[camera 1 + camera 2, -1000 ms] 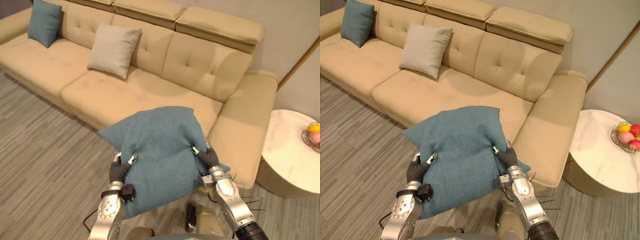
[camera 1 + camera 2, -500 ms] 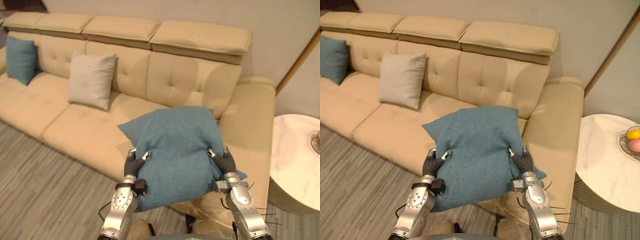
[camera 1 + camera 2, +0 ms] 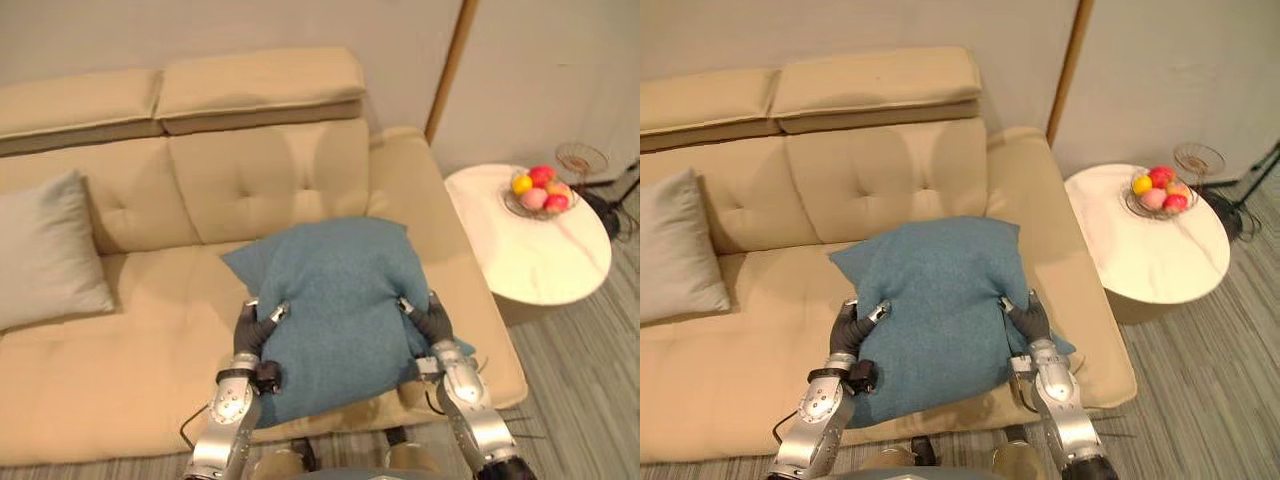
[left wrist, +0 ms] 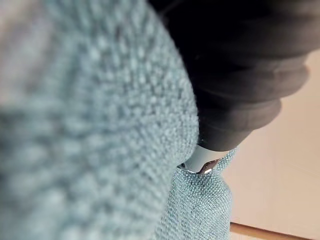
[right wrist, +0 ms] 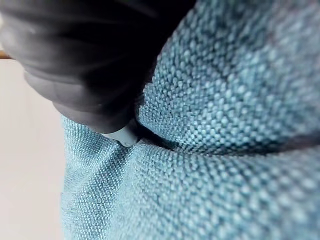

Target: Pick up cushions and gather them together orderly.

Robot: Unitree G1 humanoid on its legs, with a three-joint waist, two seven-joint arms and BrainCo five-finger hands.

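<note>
Left hand | right hand | both clamped on teal cushion | over sofa

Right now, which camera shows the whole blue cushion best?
The left eye view: the blue cushion shows nearly whole, gripped at its sides by the left hand and right hand above the sofa. The right eye view shows much the same. Both wrist views show its weave from very close.
</note>
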